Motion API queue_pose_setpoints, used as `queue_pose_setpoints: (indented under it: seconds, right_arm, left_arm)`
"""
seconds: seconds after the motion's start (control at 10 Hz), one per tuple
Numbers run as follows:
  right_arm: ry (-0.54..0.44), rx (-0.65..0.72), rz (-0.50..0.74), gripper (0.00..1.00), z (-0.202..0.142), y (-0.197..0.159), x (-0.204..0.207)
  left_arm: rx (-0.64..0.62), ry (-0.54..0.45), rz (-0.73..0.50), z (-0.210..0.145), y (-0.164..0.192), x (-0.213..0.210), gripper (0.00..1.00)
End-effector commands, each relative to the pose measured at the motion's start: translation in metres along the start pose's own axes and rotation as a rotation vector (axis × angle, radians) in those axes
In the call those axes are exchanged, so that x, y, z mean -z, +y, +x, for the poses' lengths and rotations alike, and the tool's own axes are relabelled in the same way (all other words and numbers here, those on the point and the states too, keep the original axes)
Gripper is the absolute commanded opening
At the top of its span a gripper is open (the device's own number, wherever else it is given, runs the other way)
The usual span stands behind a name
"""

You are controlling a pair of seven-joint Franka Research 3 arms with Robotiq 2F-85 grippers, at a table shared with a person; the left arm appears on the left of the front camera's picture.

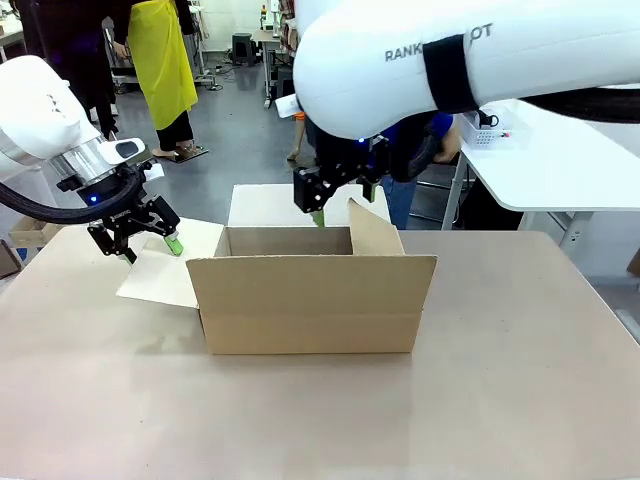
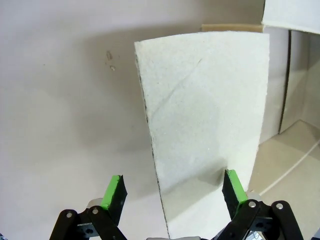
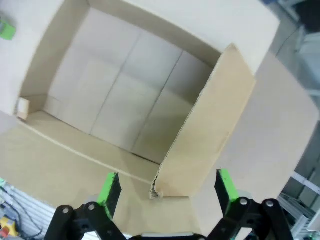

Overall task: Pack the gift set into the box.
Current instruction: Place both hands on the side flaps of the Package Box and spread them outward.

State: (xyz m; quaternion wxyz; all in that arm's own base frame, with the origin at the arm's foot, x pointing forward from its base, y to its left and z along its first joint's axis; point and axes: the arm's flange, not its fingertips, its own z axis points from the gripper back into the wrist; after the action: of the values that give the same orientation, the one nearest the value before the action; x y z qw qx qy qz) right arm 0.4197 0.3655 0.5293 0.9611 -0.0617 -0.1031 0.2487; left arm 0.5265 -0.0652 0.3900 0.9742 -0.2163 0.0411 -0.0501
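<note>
box (image 1: pixel 310 300) of plain brown cardboard sits at the middle of the table (image 1: pixel 520 400), open side up, its floor looking bare in the right wrist view. at the left, the left gripper (image 1: pixel 150 245) hangs with its green-padded fingers spread wide to either side of the outer edge of the left flap (image 2: pixel 205 125), which lies folded outward and low over the table. in the middle, the far flap (image 1: pixel 270 205) leans away toward the far side of the table. at the right, the right gripper (image 3: pixel 167 186) is also spread wide and grips nothing. it straddles the right flap (image 3: pixel 210 130), which stands nearly upright at the edge of the opening.

judging by this, the step in hand is spreading the flaps so the gift set can go in. the next move likely calls for pinching the upright flap and bending it outward without dragging the box.

readable writing: the letters "rank" and "ot" on the right arm (image 1: pixel 400 60), split by a black band. no print can be seen on the cardboard.
</note>
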Motion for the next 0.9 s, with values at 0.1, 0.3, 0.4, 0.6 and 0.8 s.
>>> queue_pose_setpoints:
  seconds: [0.1,0.3,0.4,0.6,0.8]
  right_arm:
    - [0.149,0.143,-0.111,1.0,0.007,0.031,0.024]
    - [0.169,0.382,-0.2,1.0,0.008,0.046,0.039]
    - [0.18,0.439,-0.222,1.0,0.007,0.042,0.051]
    - [0.157,0.493,-0.275,1.0,0.01,0.042,0.078]
    - [0.177,0.501,-0.315,1.0,0.014,0.038,0.101]
  left_arm:
    - [-0.009,-0.001,0.01,-0.003,-0.001,-0.002,1.0]
    - [-0.009,-0.001,0.01,-0.003,-0.001,-0.002,1.0]
    - [-0.009,-0.001,0.01,-0.003,-0.001,-0.002,1.0]
    - [-0.009,-0.001,0.01,-0.003,-0.001,-0.002,1.0]
    - [-0.009,-0.001,0.01,-0.003,-0.001,-0.002,1.0]
